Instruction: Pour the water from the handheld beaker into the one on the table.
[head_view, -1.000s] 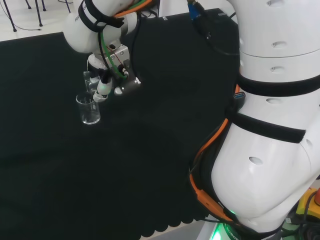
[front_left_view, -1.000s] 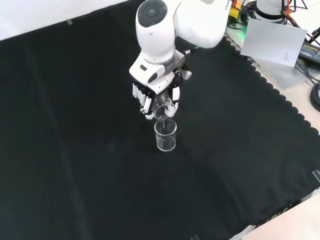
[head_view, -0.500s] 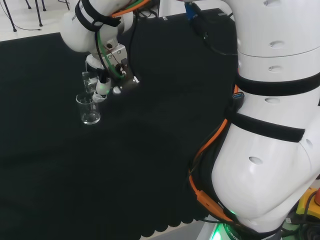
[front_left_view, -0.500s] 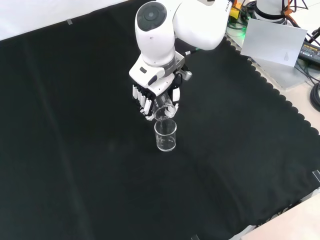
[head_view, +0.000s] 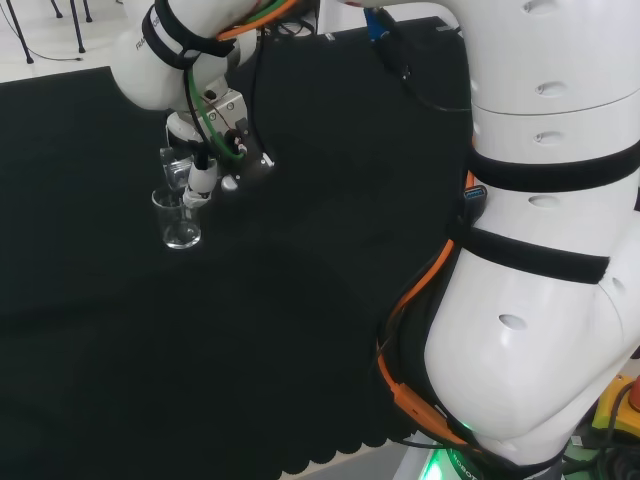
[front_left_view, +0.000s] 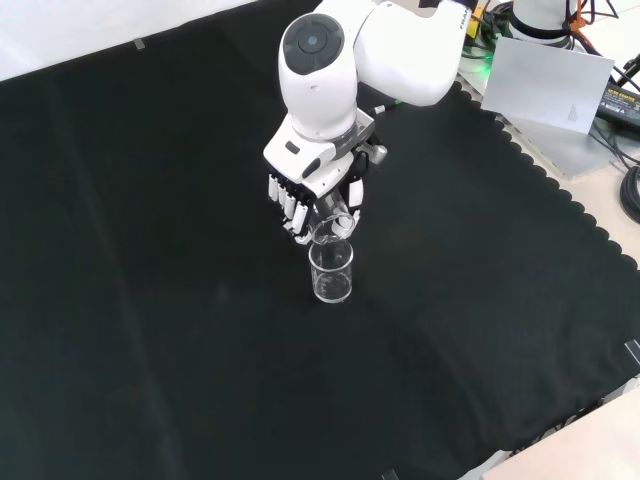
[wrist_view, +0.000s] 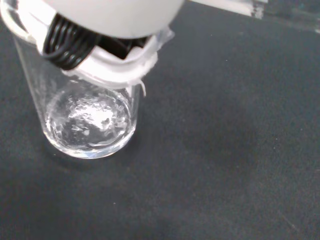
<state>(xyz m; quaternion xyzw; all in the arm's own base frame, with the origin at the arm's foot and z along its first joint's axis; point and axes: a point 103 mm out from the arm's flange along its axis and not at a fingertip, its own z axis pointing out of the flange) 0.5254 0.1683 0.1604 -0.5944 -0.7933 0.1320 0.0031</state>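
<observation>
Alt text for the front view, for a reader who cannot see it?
The hand, reaching in from the top, holds a tilted clear beaker just above an upright beaker standing on black cloth. The arm's white link with a round grey cap stands over the hand.

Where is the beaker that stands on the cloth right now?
In the front view the standing beaker is near the middle of the black cloth, directly below the hand and the tilted held beaker; in the head view, at upper left.
</observation>
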